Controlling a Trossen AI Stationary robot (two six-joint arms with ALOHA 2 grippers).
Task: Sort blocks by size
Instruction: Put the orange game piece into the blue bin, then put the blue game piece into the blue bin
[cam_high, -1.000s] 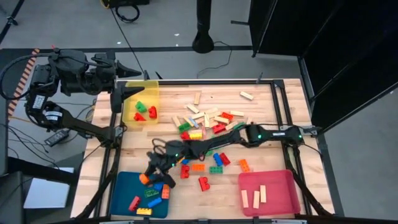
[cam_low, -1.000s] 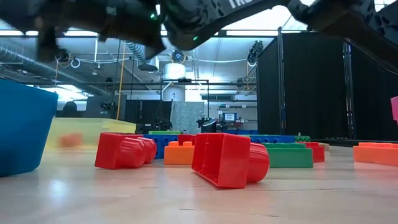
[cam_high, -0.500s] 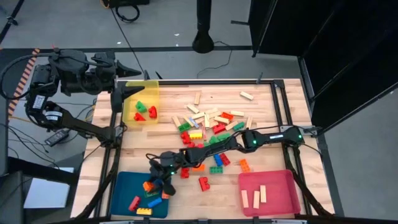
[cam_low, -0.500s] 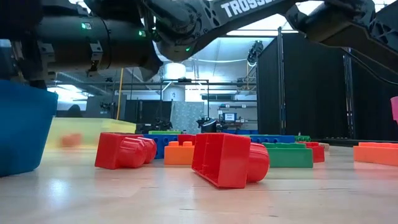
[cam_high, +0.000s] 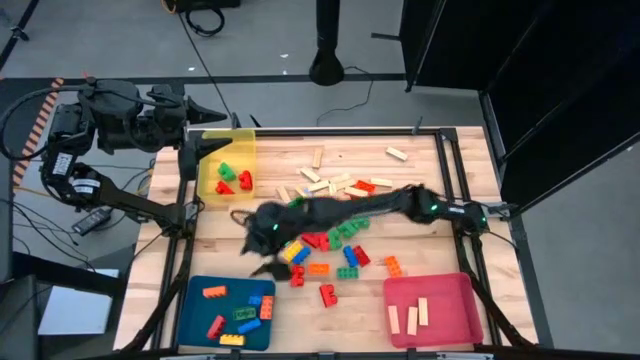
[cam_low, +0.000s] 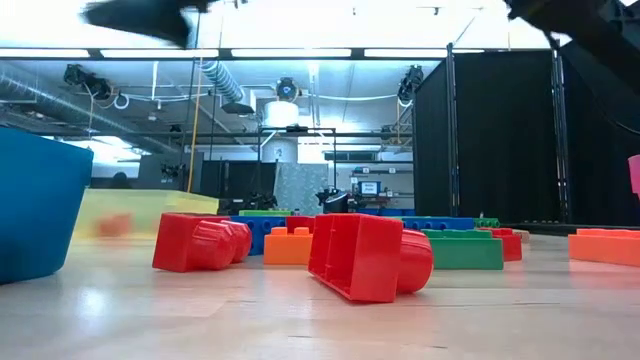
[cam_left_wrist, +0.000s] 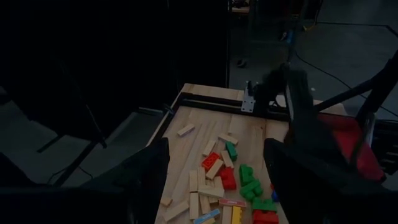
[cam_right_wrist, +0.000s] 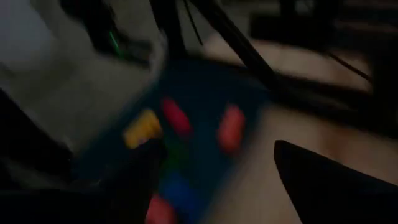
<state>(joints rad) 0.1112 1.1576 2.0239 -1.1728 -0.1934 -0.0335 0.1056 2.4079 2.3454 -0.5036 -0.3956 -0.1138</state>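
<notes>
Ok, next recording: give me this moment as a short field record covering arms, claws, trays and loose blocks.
right claw: over the table between the loose pile and the blue tray, open, holding nothing
left claw: parked off the table's far left corner by the yellow tray, open
blue tray: orange, red, blue, green and yellow bricks
yellow tray: red and green bricks
pink tray: three wooden bars
loose blocks: mid-table pile

We see no readable text, label, brand or no. anywhere in these views.
</notes>
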